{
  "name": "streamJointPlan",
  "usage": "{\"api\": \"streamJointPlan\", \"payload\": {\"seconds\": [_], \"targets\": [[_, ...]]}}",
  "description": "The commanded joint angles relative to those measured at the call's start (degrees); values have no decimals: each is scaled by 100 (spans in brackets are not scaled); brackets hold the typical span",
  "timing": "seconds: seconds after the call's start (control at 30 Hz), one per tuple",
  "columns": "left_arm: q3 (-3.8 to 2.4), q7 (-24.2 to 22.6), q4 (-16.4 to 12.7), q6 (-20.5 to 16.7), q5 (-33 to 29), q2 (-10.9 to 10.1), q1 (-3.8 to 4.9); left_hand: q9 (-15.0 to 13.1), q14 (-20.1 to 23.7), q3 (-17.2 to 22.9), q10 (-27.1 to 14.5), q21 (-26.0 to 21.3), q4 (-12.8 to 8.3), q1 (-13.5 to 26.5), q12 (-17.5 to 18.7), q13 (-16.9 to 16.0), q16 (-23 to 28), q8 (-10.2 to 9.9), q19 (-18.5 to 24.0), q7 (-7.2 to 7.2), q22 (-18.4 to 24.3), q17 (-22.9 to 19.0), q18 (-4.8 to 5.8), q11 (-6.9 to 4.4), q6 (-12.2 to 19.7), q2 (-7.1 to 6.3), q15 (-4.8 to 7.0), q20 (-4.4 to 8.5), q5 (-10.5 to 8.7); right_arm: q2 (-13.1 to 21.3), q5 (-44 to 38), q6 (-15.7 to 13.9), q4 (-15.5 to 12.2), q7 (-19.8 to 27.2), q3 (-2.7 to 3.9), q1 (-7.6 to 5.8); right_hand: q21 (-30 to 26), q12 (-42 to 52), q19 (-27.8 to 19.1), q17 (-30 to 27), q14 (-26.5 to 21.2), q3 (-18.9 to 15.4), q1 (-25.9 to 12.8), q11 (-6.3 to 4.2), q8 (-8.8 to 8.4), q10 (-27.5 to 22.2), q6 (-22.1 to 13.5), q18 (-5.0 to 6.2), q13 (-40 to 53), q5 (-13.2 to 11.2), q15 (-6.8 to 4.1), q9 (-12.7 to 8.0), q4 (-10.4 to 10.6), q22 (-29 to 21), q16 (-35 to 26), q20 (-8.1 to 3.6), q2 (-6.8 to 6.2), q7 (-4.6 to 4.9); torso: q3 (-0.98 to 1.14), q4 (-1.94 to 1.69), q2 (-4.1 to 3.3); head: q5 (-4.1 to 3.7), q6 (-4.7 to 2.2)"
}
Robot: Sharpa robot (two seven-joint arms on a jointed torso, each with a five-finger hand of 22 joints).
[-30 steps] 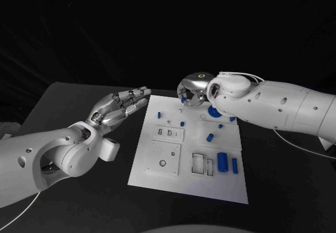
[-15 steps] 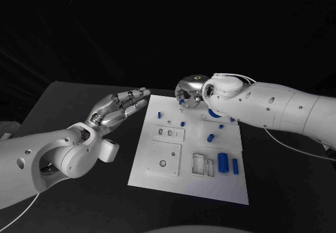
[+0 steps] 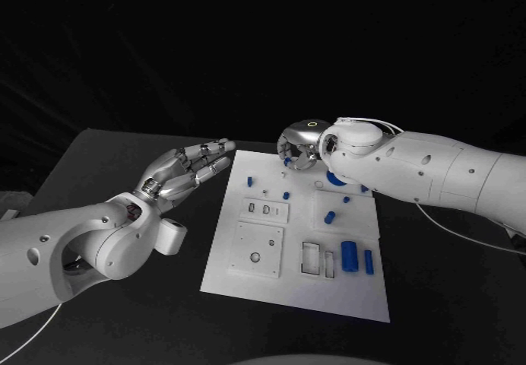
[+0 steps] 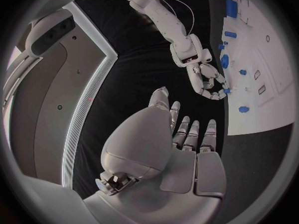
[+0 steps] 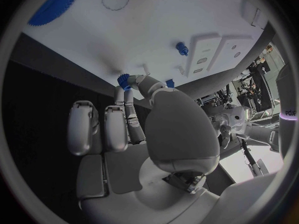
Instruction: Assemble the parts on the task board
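Blue small gear (image 5: 124, 79) pinched by right hand (image 3: 302, 144) above task board (image 3: 287, 289); left hand (image 3: 184, 169) fingers apart

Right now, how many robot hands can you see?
2. The left robot hand is empty beside the task board's left edge; the right robot hand pinches a blue part over its far edge.

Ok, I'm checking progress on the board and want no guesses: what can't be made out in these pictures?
- Head view: the right hand covers the task board's far edge; what lies under it is hidden.
- Right wrist view: a small blue part sits at the fingertips; the fingers hide part of it.
- Head view: the slots are too small to tell whether they are filled.
- Left wrist view: the left hand hides the table beneath it.
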State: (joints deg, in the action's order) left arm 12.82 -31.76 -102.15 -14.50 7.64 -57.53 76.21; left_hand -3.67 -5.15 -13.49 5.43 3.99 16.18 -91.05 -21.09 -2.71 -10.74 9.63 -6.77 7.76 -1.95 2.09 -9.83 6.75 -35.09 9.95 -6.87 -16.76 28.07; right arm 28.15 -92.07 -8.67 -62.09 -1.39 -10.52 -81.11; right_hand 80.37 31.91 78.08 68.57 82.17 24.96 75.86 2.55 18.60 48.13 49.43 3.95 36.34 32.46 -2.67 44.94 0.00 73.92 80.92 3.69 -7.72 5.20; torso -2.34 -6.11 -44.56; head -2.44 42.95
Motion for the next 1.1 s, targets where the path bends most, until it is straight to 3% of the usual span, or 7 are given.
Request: {"api": "streamJointPlan", "payload": {"seconds": [0.03, 0.53, 0.67, 0.8, 0.87, 0.93, 1.1], "targets": [[-4, -5, 1, 30, 32, 11, 7, 4, 19, 28, -22, 22, 7, -66, 26, 7, 37, -14, -20, 3, -3, -6, -29, 12, 16, 2, -21, 10, 35, 25, 12, -39, -2, 38, -5, 18, -21, -8, -41, 6, -31, 30, -13, -6, -20, 15, -27, 35, 16, 1, 8, -4, 1, 10, -17, 5, 53, -10, -4, 0, 0, 1, -2], [-3, 65, 33, 71, 32, 28, 6, 2, 21, 30, -30, 20, 11, -67, 31, 8, 34, -8, -17, 10, -2, -6, -27, 15, 5, 7, -22, 9, 37, 100, 143, 62, 28, 42, -5, 112, -32, -70, -51, -74, -83, 23, -72, 14, -102, -44, -43, 32, 24, -63, 28, -10, 26, 25, -62, 23, 64, -15, -4, 5, 6, -14, 21], [-2, 86, 40, 78, 32, 34, 6, 2, 21, 30, -30, 20, 11, -67, 31, 8, 34, -7, -17, 10, -2, -6, -27, 15, 4, 7, -23, 9, 37, 89, 172, 66, 53, 43, -5, 155, -153, -779, -176, -243, -192, 173, -189, 222, -808, -537, -655, 61, -312, -814, 202, -434, 109, -79, -159, 137, -17, -144, -1, -8, 7, -10, 29], [-2, 102, 43, 74, 32, 25, 6, 3, 23, 32, -36, 20, 12, -69, 40, 9, 35, -8, -16, 14, -2, -7, -26, 19, 12, 9, -24, 8, 38, 96, 169, -43, 61, 37, -5, 182, -366, -1430, -400, -512, -393, -17, -161, 315, -1492, -1090, -1405, 118, -620, -1730, 282, -984, 103, -286, -306, 264, -61, -486, -3, -7, 8, 9, 40], [-2, 107, 44, 69, 32, 19, 6, 3, 27, 33, -42, 20, 12, -71, 46, 10, 39, -8, -17, 17, -2, -8, -24, 22, 15, 10, -25, 7, 40, 111, 157, -153, 60, 31, -5, 189, -505, -1648, -542, -670, -525, -196, -104, 347, -1507, -1294, -1703, 156, -705, -1931, 318, -1249, 103, -416, -393, 305, -25, -637, -3, -5, 11, 17, 43], [-2, 111, 44, 64, 32, 13, 6, 3, 27, 33, -42, 20, 12, -71, 46, 10, 39, -8, -17, 17, -2, -8, -24, 22, 15, 10, -25, 7, 40, 141, 129, -312, 55, 17, -5, 193, -635, -1790, -673, -812, -634, -337, -54, 360, -1526, -1454, -2142, 193, -757, -1989, 339, -1682, 110, -543, -469, 323, -11, -743, -5, -6, 12, 24, 42], [-1, 114, 44, 61, 32, -3, 5, 4, 31, 35, -48, 20, 12, -74, 47, 11, 42, -9, -16, 22, -1, -9, -23, 25, 23, 11, -27, 7, 42, 279, 57, -753, 1, 10, -6, 198, -950, -1982, -947, -1123, -882, -736, 123, 394, -1558, -1726, -2538, 269, -822, -2154, 378, -2309, 246, -816, -640, 366, 18, -806, -4, 7, 15, 54, 56]]}}
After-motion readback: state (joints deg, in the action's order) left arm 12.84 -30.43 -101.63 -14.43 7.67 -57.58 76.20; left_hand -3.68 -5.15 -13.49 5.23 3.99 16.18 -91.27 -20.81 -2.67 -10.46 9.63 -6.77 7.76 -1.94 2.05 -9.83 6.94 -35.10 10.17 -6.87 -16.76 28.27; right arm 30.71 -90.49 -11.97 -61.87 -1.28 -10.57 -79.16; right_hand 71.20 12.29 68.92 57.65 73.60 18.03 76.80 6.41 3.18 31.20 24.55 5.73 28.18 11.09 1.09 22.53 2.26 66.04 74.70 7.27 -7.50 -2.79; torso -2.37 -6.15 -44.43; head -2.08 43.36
